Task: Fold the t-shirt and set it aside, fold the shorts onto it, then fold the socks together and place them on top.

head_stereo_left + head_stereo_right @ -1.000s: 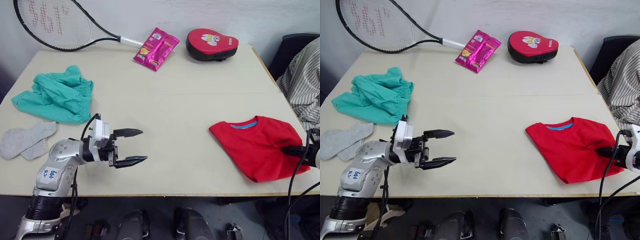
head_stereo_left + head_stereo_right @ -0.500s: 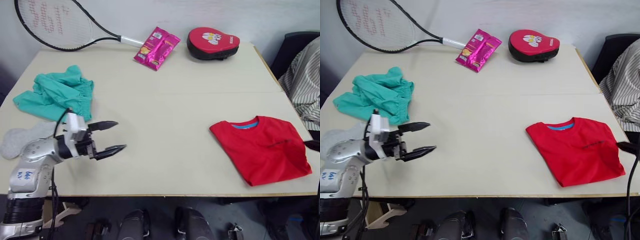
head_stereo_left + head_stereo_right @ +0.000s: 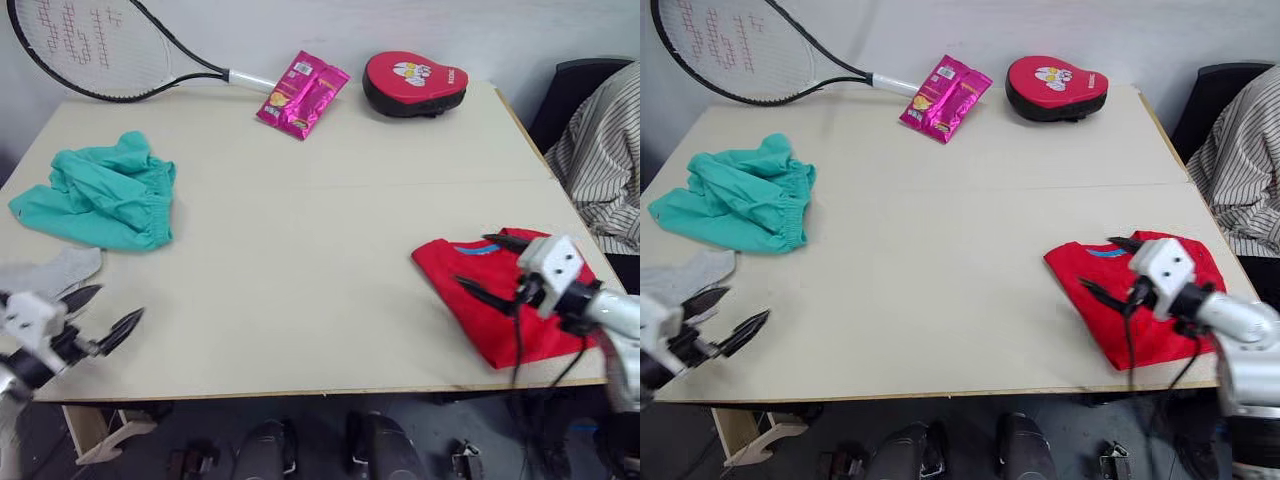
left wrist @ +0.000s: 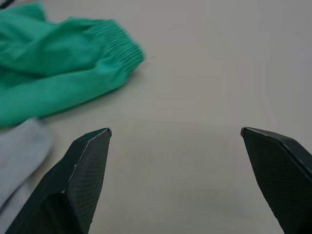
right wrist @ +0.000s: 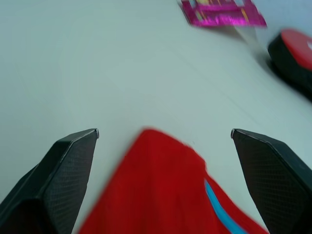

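Note:
The red t-shirt [image 3: 445,262] lies folded near the table's front right edge, its blue collar band facing the far side. My right gripper [image 3: 472,260] hovers open just over the shirt's left part, holding nothing; the right wrist view has the shirt [image 5: 161,195] between its fingers. The teal shorts [image 3: 95,190] lie bunched at the left. The grey socks [image 3: 50,272] lie flat in front of them. My left gripper [image 3: 120,300] stands open and empty at the table's front left edge, right beside the socks. The left wrist view looks at the shorts [image 4: 53,73] and a sock [image 4: 19,151].
A tennis racket [image 3: 90,50], a pink snack packet [image 3: 300,95] and a red padded mitt [image 3: 415,82] lie along the table's far edge. A person in a striped shirt [image 3: 605,150] sits at the right by a dark chair [image 3: 575,85]. Bare table [image 3: 300,250] spans the middle.
My right gripper let go of the t-shirt's right edge, opened, and moved left over the shirt. My left arm drew back to the front left corner, still open. The camera shifted slightly.

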Tool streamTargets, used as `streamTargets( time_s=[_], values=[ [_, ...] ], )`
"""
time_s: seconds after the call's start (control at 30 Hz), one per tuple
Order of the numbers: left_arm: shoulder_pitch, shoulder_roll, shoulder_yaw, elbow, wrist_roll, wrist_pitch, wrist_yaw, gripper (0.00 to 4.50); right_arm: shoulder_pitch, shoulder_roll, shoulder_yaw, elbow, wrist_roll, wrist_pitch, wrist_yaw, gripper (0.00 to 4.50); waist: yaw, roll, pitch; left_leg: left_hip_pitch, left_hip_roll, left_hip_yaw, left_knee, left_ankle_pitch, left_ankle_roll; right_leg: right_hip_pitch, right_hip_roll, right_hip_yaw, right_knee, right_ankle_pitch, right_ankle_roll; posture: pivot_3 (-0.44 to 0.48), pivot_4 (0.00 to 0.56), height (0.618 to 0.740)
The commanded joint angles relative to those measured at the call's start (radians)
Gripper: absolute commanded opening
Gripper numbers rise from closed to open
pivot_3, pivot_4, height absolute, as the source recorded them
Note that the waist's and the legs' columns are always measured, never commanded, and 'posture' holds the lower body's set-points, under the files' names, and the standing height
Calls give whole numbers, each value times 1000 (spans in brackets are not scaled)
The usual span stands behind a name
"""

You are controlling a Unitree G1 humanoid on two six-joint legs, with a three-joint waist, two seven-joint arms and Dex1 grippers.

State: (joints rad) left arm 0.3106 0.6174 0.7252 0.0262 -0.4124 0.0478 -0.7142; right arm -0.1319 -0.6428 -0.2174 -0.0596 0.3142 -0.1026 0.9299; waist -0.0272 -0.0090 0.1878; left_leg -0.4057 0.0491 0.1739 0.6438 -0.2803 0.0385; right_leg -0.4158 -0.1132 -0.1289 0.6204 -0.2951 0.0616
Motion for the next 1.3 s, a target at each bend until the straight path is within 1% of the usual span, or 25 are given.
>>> streamTargets(
  time_s=[0.03,0.13,0.2,0.27,0.33,0.4,0.47,0.5,0.57,0.6,0.63,0.67,0.7,0.77,0.8,0.9,1.0,1.1,1.17,1.23,1.3],
  values=[
    [91,-74,131,-117,-13,86,180,4500,14,76,22,-22,75,-86,35,4445,2,-1,0,0,0,-1,0,0,1,0,-1,0,0,0,0,0,150,740],
    [198,-135,185,-218,-21,208,275,4500,32,112,66,9,59,-209,96,4445,2,-2,0,0,-1,-2,1,-1,2,2,-2,0,-1,0,0,0,150,740],
    [234,-145,202,-252,-38,276,307,4500,51,132,80,12,93,-172,94,4445,1,-3,0,0,-1,-2,1,-2,3,2,-2,0,-2,0,0,0,150,740],
    [220,-135,209,-282,-72,313,317,4500,58,135,99,11,104,-182,123,4445,3,-4,0,0,-1,-2,1,-2,2,1,-2,-1,-1,0,-1,0,150,740],
    [171,-88,191,-323,-126,368,300,4500,46,136,96,9,114,-182,123,4445,4,-4,0,1,-1,-3,1,-2,2,1,-2,-1,-1,-1,-2,0,150,740],
    [64,5,136,-333,-152,435,287,4500,21,137,87,8,121,-168,105,4445,11,-4,0,1,0,-3,1,-2,1,1,-2,-1,-1,-2,-4,0,150,740],
    [-68,96,43,-307,-142,484,275,4500,3,140,86,2,121,-154,86,4445,18,-4,0,0,0,-3,1,-1,0,0,-2,-2,-1,-7,-17,0,150,740],
    [-137,137,-19,-278,-125,492,257,4500,-4,140,89,-3,120,-144,78,4445,23,-3,0,1,0,-3,1,-1,-1,1,-2,-2,-1,-7,-20,0,150,740],
    [-286,205,-157,-199,-71,502,229,4500,-10,140,98,-18,115,-127,63,4445,22,-2,0,1,-1,-2,0,0,-3,1,-2,-1,-1,-5,-19,0,150,740],
    [-364,228,-225,-145,-42,493,211,4500,-11,141,101,-26,112,-118,54,4445,22,-2,-1,1,-1,-1,0,1,-3,1,-2,-1,0,-2,-14,0,150,740],
    [-453,242,-292,-73,-6,486,202,4500,-10,142,103,-36,110,-110,44,4445,22,-2,-1,1,-1,0,-1,1,-3,0,-2,0,1,2,-5,0,150,740],
    [-561,246,-364,30,46,461,197,4500,-6,143,105,-46,106,-104,33,4445,20,-2,-1,1,-2,1,-3,4,-8,-1,-2,0,1,2,-6,0,150,740],
    [-634,247,-410,104,80,441,194,4500,-4,143,106,-53,103,-100,25,4445,21,-2,-1,0,-1,2,-5,4,-9,-3,-1,0,0,2,-6,0,150,740],
    [-796,233,-506,313,168,392,197,4500,14,146,104,-81,101,-87,0,4445,23,-2,-1,0,-1,4,-8,8,-7,-4,3,-1,3,1,-6,0,150,740],
    [-862,220,-540,408,198,364,193,4500,26,147,102,-98,99,-81,-14,4445,20,-3,-1,-1,0,5,-9,10,-6,-4,4,-2,3,1,-6,0,150,740],
    [-994,190,-592,611,247,302,173,4500,50,147,97,-130,101,-63,-46,4445,15,-5,-2,-1,1,10,-8,12,-7,-7,11,-2,4,0,-4,0,150,740],
    [-1097,154,-623,783,281,275,155,3912,83,144,95,-165,100,-54,-67,4500,11,-9,-1,-1,1,14,-6,12,-6,-10,15,0,8,-1,-2,0,150,740],
    [-1150,139,-647,859,304,268,109,2997,107,141,88,-200,103,-40,-89,4500,7,-11,0,-1,2,14,1,12,-5,-10,15,1,9,-1,-1,0,150,740],
    [-1154,134,-651,847,301,252,57,2404,123,140,77,-212,103,-38,-104,4500,1,-12,1,-1,2,14,4,11,-4,-10,13,3,12,-1,-1,0,150,740],
    [-1146,118,-630,799,267,182,-9,1748,138,138,72,-216,99,-43,-107,4500,0,-13,0,0,1,14,4,9,-4,-10,6,10,14,0,-1,0,150,740],
    [-1148,93,-605,721,210,173,-83,1153,147,136,70,-219,98,-45,-105,4500,1,-14,1,0,1,14,4,8,-8,-11,4,10,16,0,-2,0,150,740]
  ],
)
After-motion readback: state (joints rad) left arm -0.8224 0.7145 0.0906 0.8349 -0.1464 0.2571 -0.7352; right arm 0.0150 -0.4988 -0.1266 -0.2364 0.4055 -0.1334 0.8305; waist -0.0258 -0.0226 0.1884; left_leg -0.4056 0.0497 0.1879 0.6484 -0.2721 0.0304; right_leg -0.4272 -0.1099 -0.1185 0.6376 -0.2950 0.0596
